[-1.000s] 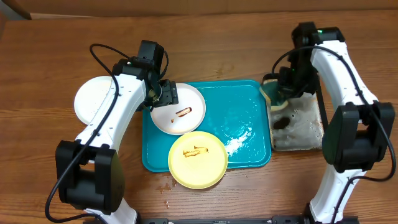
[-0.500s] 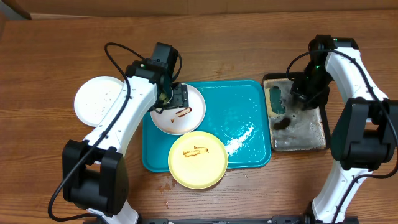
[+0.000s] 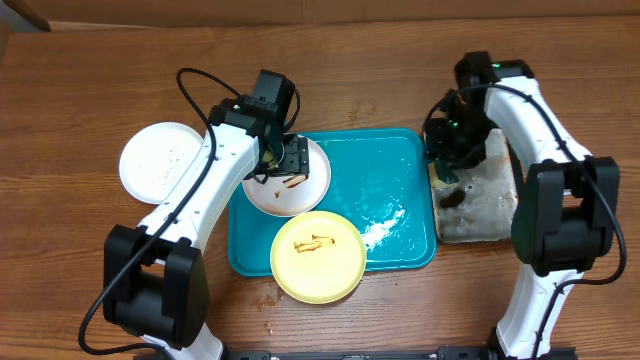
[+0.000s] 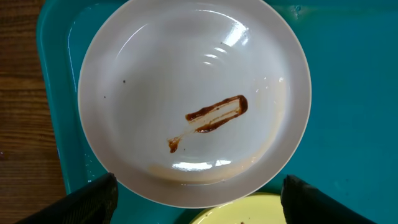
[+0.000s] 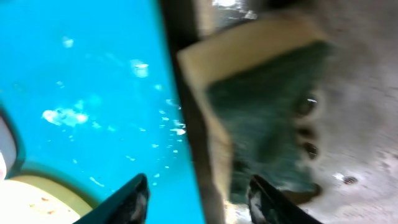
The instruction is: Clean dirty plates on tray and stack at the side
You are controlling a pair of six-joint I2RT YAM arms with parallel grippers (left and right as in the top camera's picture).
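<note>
On the teal tray [image 3: 390,195] lies a white plate [image 3: 300,190] with a brown smear [image 4: 214,115]. My left gripper [image 3: 285,160] hovers straight above it, open wide, its fingertips [image 4: 87,199] past the plate's near rim and apart from it. A pale yellow-green plate [image 3: 318,257] with a brown smear overhangs the tray's front edge. Another white plate [image 3: 158,163] rests on the table left of the tray. My right gripper [image 3: 447,150] is open and holds nothing, low over the rim between the two trays, with a yellow and green sponge [image 5: 261,93] just ahead of it.
A black tray [image 3: 485,215] of grey foamy water stands right of the teal tray. Light glares off the teal tray's right half. Brown crumbs [image 3: 268,297] dot the table by its front left corner.
My right gripper swung right over the black tray, then back left to its rim, and its jaws parted. My left gripper shifted right over the smeared white plate.
</note>
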